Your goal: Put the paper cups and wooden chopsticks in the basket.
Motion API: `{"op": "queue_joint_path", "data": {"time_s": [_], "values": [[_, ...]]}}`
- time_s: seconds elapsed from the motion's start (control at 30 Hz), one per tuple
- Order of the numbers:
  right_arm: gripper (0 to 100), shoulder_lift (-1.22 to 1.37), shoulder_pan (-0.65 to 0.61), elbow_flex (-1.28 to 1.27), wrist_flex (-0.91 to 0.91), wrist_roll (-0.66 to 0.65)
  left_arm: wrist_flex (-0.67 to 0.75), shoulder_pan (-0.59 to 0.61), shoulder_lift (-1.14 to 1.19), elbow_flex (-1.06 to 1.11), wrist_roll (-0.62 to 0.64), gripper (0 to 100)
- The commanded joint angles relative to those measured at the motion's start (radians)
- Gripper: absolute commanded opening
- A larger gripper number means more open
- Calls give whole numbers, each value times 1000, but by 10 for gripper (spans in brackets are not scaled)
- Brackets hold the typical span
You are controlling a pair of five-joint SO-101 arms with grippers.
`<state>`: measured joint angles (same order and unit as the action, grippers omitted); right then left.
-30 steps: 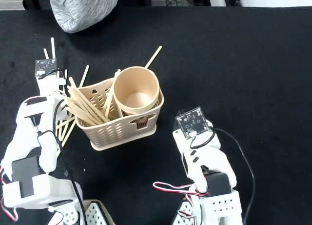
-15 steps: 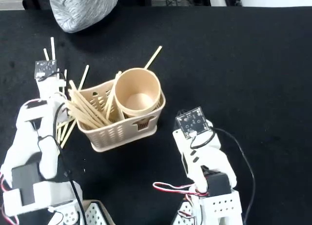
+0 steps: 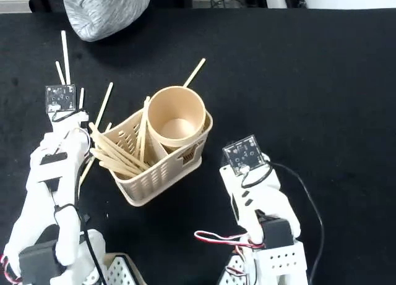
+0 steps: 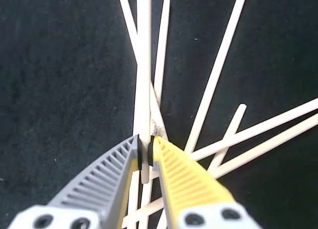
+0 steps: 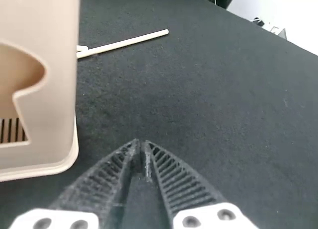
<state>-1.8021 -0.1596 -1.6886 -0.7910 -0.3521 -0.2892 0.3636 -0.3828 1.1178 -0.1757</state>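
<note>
The left arm (image 3: 52, 174) stretches forward from its base along the left side of the bench, its wrist at the far end. The left pincer (image 4: 144, 142) points down at the bench, its grey and yellow jaws pressed together on one wooden chopstick (image 4: 144, 65) that runs straight out past the tips. The right arm (image 3: 260, 204) sits folded close to its base. The right pincer (image 5: 140, 145) is angled low over the bench, its dark jaws closed tip to tip and holding nothing.
</note>
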Motion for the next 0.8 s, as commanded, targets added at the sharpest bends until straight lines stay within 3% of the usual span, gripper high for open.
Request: {"op": "queue_joint_path", "data": {"time_s": [0.0,0.77], "values": [[12,-91,3,42,-2,3,17,-13,-38,1,6,29],[12,-91,20,77,-52,58,18,1,-49,13,12,29]]}}
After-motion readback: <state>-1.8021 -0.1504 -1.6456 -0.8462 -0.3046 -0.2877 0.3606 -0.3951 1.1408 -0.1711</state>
